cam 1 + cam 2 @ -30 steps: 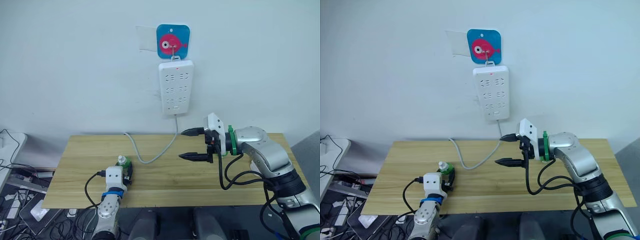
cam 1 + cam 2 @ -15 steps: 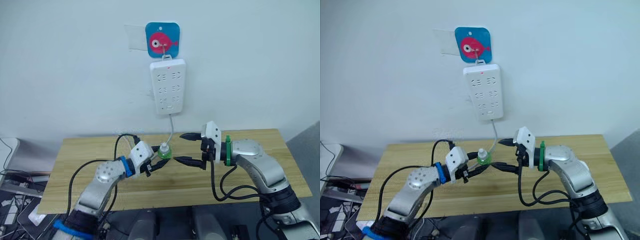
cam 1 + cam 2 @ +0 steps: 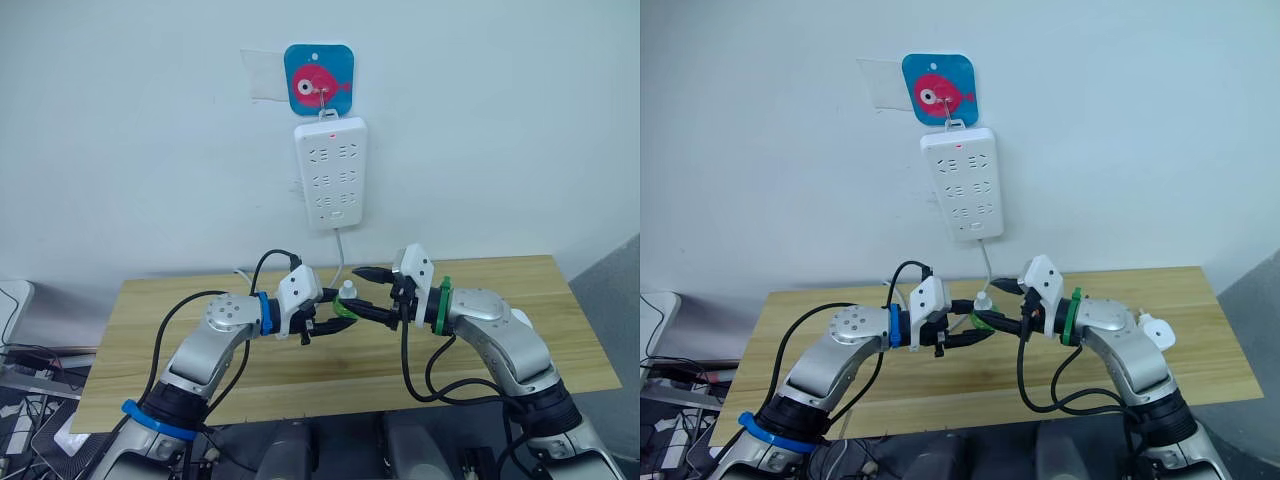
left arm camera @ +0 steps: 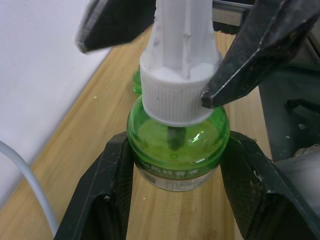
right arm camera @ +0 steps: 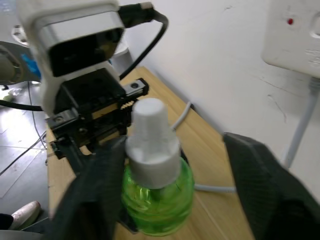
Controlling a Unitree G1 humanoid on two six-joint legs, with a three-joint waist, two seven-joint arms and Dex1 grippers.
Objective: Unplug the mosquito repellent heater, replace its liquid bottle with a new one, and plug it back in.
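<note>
Green and capped, the new one (image 4: 176, 150) sits clamped in my left gripper (image 3: 330, 318) above the table (image 3: 560, 340). My right gripper (image 3: 378, 292) straddles its whitish cap (image 5: 150, 131), jaws wide — next, close and pull it off.

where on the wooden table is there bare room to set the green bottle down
Bare wood lies along the long wooden table's left end and its right end behind the right arm. The middle is crowded: the left hand holds the capped translucent green bottle, with the open right hand around its cap.
</note>
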